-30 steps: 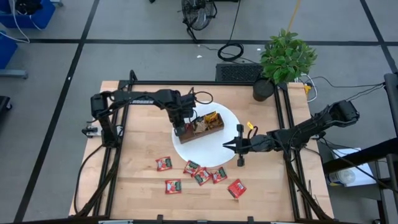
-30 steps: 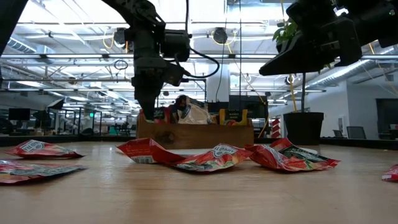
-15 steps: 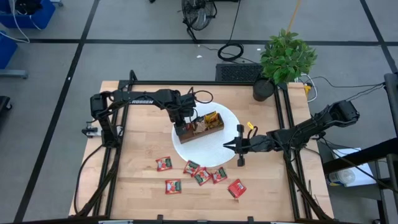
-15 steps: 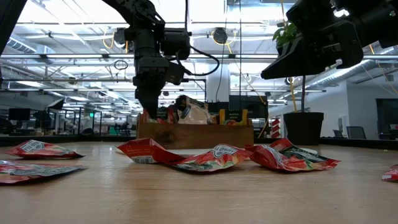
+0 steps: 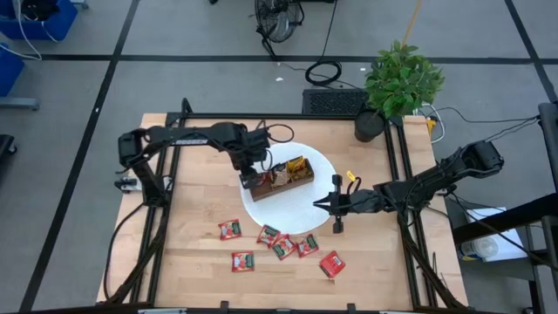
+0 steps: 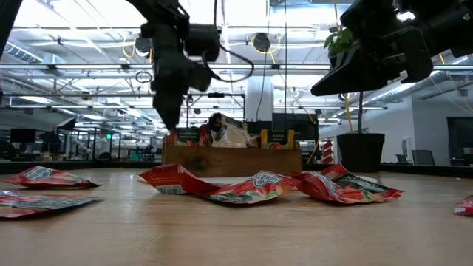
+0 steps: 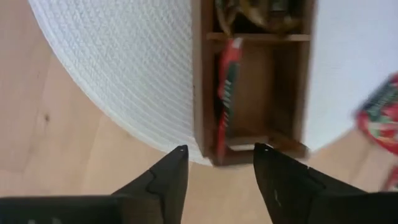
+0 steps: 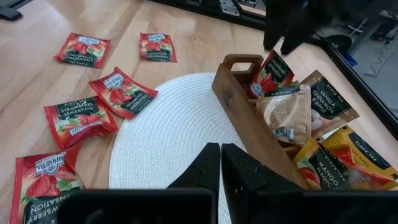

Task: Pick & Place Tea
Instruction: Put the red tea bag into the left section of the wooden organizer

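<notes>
Left pincer (image 5: 250, 170) hangs open just above the end compartment of the wooden tray (image 5: 304, 180), where a red tea sachet (image 7: 227, 93) stands on edge. Right pincer (image 5: 319, 203) waits closed over the white mat (image 5: 296, 214); six red sachets (image 5: 282, 248) lie on the tabletop (image 5: 192, 227).

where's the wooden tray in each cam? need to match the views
High view: wooden tray mid-table, on the white mat.
Low view: centre, behind the red sachets.
Left wrist view: upper middle, one end compartment.
Right wrist view: right of centre.
Shared landmark: the white mat, hidden only in the low view.
</notes>
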